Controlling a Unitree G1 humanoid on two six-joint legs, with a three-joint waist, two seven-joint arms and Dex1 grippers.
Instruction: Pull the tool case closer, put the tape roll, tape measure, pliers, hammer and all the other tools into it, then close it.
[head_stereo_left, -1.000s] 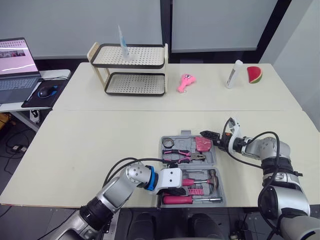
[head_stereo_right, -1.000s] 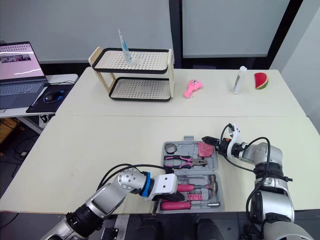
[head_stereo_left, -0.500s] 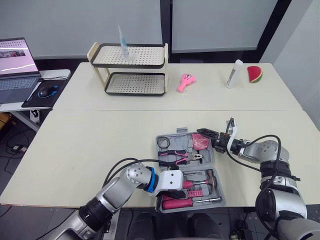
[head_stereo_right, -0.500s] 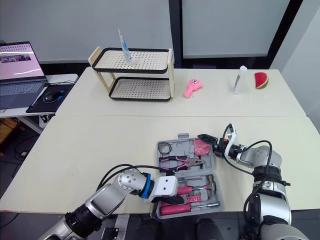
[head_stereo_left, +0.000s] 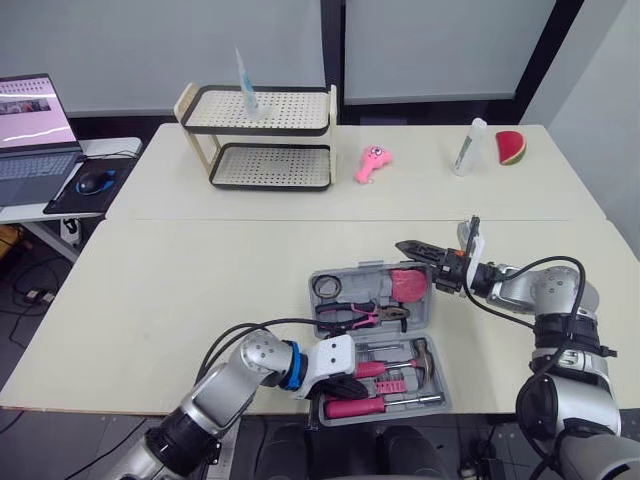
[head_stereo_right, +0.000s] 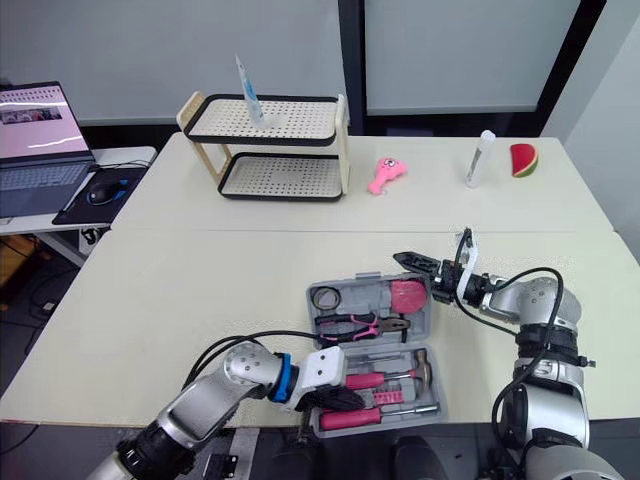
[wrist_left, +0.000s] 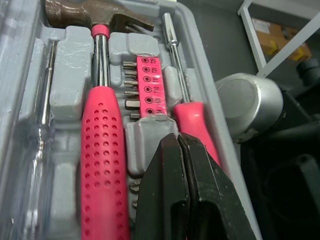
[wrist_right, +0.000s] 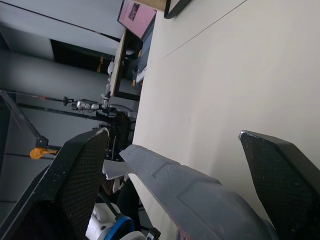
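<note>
The grey tool case (head_stereo_left: 432, 322) lies open at the table's front edge. Its far half holds the tape roll (head_stereo_left: 322, 287), pink tape measure (head_stereo_left: 407, 284) and pliers (head_stereo_left: 362, 316), and is tilted up. The near half holds the pink-handled hammer (wrist_left: 102, 145), a bit holder (wrist_left: 148, 85) and a pink screwdriver (wrist_left: 192, 120). My left gripper (wrist_left: 177, 139) is shut, its tips over the near half between hammer and screwdriver handles. My right gripper (head_stereo_left: 436, 234) is open, its fingers wide apart around the far half's raised right edge (wrist_right: 190, 185).
On the far table stand a two-tier rack (head_stereo_left: 265, 140), a pink toy (head_stereo_left: 372, 163), a white bottle (head_stereo_left: 466, 147) and a watermelon slice (head_stereo_left: 509, 147). A laptop (head_stereo_left: 35, 125) sits on a side desk at the left. The case's near half overhangs the table's front edge.
My right gripper has risen and the case's far half has tilted up with it. The case has slid slightly left. My left gripper stays at the near half.
</note>
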